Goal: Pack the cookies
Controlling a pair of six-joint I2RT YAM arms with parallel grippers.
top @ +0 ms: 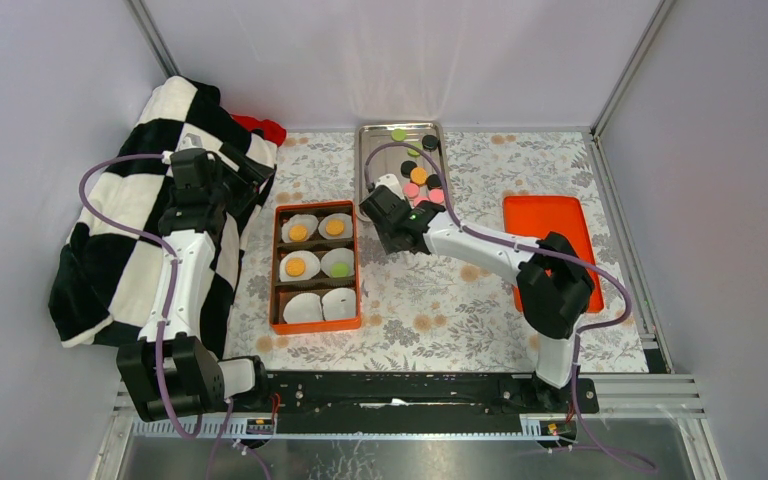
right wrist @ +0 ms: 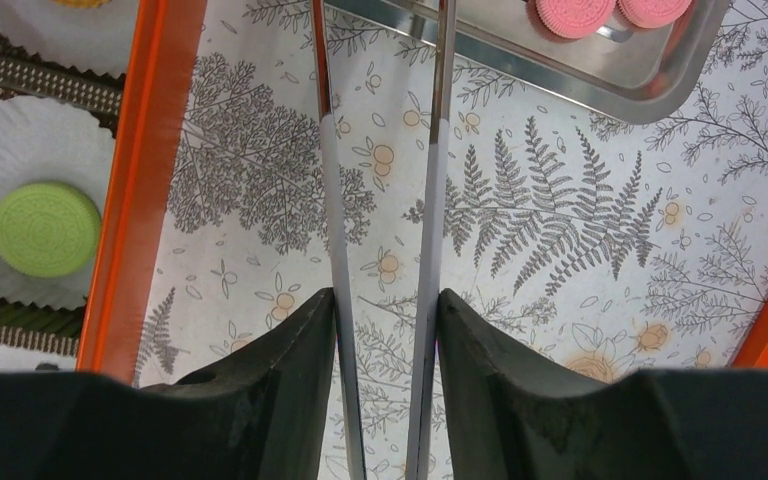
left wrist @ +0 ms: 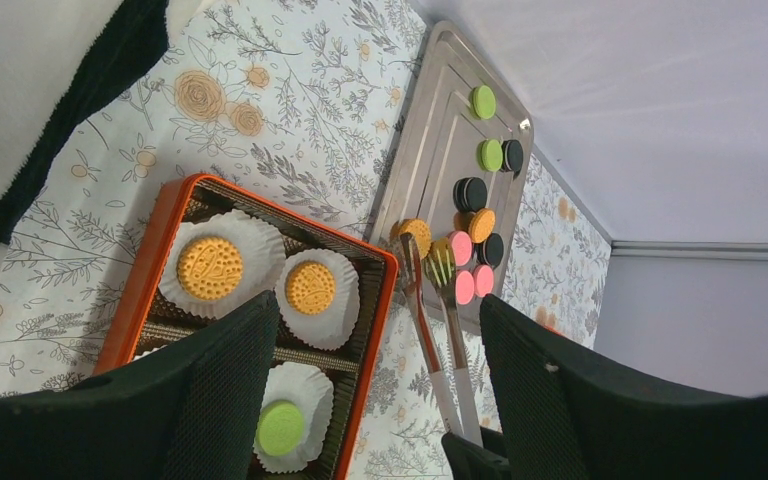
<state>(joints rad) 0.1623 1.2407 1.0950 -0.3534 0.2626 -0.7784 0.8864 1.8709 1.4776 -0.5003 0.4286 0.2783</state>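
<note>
OK, top view: right gripper (top: 384, 203) reaches to the steel tray (top: 368, 150), where loose cookies (top: 418, 176) lie. Four more sit in liners (top: 305, 307) in the orange box (top: 276, 270). Left gripper (top: 256, 172) hangs at the checkered cloth (top: 110, 250) edge. Left wrist: jaws spread wide, empty. Right wrist: fingers clamped on tongs (right wrist: 326, 200), blades apart, running over the tray rim.

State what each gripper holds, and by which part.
Right gripper clamps slim metal tongs toward their rear end, both blades between its fingers. Left gripper is open, holding nothing.
</note>
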